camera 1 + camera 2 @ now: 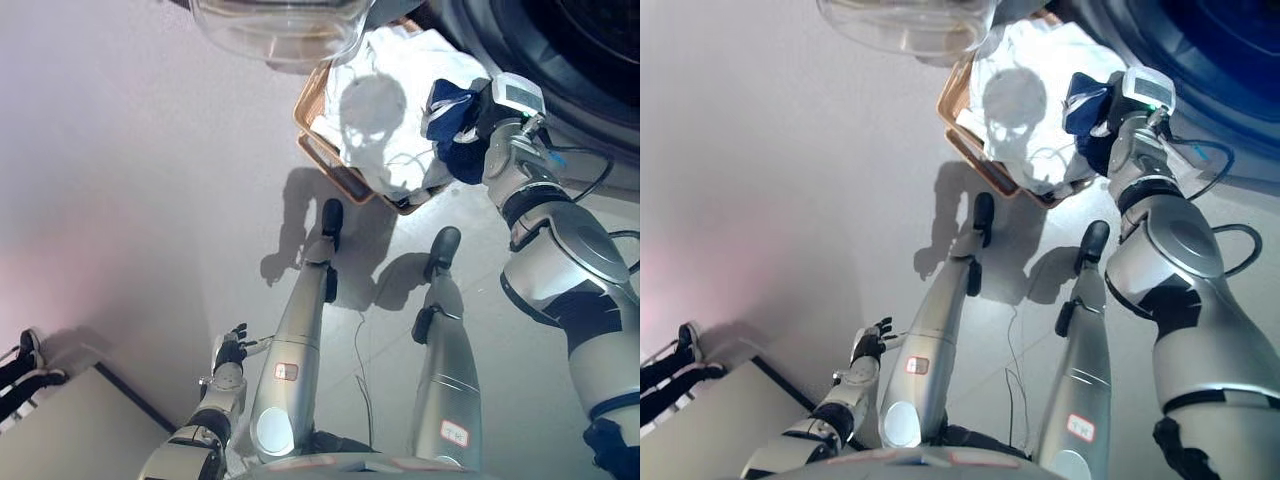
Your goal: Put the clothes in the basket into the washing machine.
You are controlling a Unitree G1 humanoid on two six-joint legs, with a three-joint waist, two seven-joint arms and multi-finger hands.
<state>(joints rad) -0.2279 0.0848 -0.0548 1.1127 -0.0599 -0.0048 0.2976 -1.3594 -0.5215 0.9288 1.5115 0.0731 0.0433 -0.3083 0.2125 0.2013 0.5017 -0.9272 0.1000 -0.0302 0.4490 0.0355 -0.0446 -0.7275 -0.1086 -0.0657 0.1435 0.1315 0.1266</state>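
Left eye view shows the right hand (pixel 470 125) curled round a dark blue garment (pixel 452 118) at the basket's (pixel 322 142) right edge, the washing machine (pixel 560 40) just beyond it to the right, while the left hand (pixel 232 350) hangs open, well apart.

Right hand (pixel 462 128) fingers buried in dark blue garment (pixel 450 112), grip unreadable. Washing machine (pixel 560 40) cut off at far right edge, its clear door (pixel 280 30) by far edge. Basket (pixel 322 150) far rim hidden under white clothes (pixel 395 90).
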